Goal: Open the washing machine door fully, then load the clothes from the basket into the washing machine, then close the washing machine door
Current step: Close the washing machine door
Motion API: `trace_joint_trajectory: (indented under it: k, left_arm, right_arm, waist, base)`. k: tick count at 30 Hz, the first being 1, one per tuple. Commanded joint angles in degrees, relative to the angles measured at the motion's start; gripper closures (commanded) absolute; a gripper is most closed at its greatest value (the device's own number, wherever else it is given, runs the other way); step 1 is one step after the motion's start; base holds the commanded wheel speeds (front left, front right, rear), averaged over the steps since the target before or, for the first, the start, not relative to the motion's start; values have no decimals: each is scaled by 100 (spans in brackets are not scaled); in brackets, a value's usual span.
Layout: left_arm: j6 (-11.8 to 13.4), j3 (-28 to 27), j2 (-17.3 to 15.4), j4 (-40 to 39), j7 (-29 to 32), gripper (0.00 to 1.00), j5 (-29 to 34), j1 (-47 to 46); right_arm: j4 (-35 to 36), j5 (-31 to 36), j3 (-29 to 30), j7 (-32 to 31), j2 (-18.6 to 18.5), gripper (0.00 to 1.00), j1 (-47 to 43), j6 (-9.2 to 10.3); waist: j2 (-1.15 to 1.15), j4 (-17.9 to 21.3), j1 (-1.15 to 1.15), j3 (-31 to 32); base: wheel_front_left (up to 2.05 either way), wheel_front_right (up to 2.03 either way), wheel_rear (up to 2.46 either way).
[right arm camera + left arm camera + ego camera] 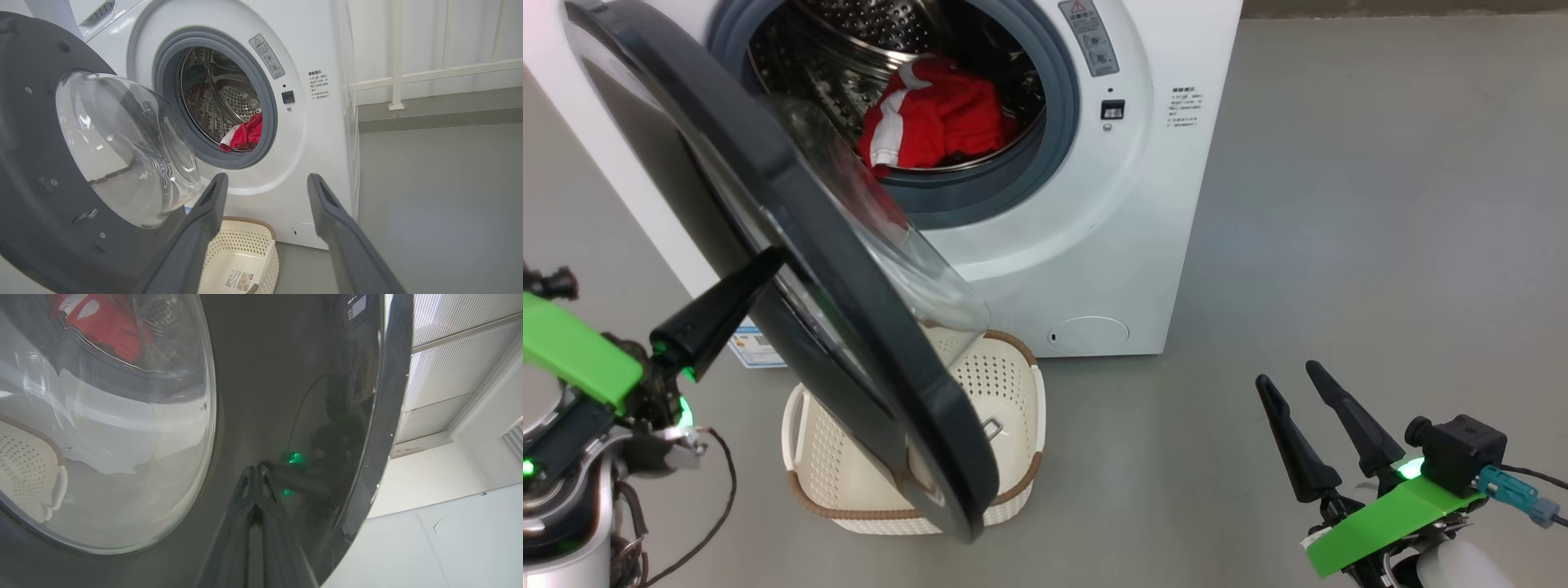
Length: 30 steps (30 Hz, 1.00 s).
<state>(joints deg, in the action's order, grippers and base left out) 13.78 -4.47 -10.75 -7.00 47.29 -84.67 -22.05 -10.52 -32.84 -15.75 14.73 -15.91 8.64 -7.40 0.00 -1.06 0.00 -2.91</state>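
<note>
Grey floor (1380, 204) runs out to the right of the washing machine (1111, 229). At the machine's front left, the left claw (772, 260) is closed on nothing. Its joined tips touch the glossy outer face of the washing machine door (841, 286), and the left wrist view shows them mirrored in it. The door stands partly open, swung out from the machine's left side, with its clear glass bowl (122, 143) facing the opening. The basket (1005, 384) sits on the floor just in front of the machine, partly under the door's lower edge. The clothes (939, 114) lie bunched inside the machine's steel drum (220, 102), behind the grey gasket (1058, 106). Well to the machine's front right, the right claw (1288, 373) hangs with fingers spread, holding nothing.
</note>
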Motion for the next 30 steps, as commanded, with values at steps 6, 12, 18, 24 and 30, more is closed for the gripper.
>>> trace_joint_trajectory:
  k: [6,12,18,24,30]
  left_arm:
    - [-137,-137,-111,-75,-27,100,51,-392]
    - [-195,-133,-102,-58,-52,100,80,-369]
    - [-255,-108,-145,-88,-52,100,154,-284]
    - [-300,-131,-178,-119,-57,97,184,-178]
    - [-377,-192,-205,-183,-78,52,195,-23]
  right_arm:
    - [142,7,-51,27,-31,0,171,-9]
    - [139,22,-4,27,-26,0,160,-9]
    - [132,29,22,27,-25,0,156,-9]
    - [121,25,24,27,-23,0,136,-9]
    - [127,27,24,27,-28,0,125,-9]
  waist:
    - [0,54,0,-38]
    - [0,1,0,-47]
    - [0,-115,0,-38]
    - [0,-228,0,-11]
    - [0,-363,0,21]
  base:
    - [0,0,0]
    - [0,0,0]
    - [0,0,0]
    - [0,0,0]
    - [0,0,0]
